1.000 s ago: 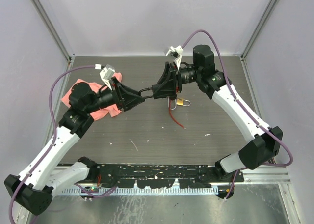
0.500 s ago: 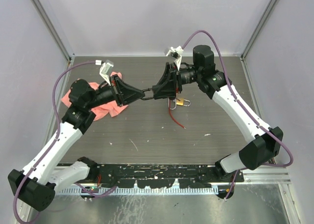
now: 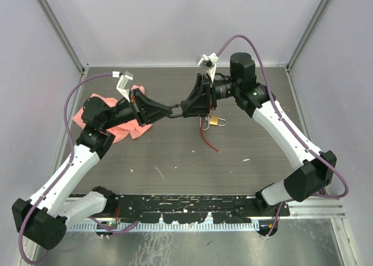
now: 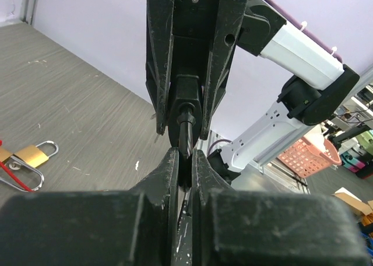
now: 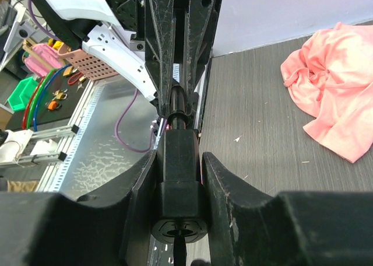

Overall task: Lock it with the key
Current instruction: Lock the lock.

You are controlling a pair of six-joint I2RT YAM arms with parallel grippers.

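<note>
Left gripper (image 3: 170, 110) jaws clench the lock's shackle, right gripper (image 3: 183, 109) jaws grasp the black lock body (image 5: 179, 161); best twist straight on-axis.

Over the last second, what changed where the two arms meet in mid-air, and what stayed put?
The left gripper closed its jaws onto the narrow end of the black object, and its wrist shifted slightly upward in the overhead view. Unchanged: the right gripper clamped on the object's thick end, the brass padlock lying on the table, and the pink cloth.
</note>
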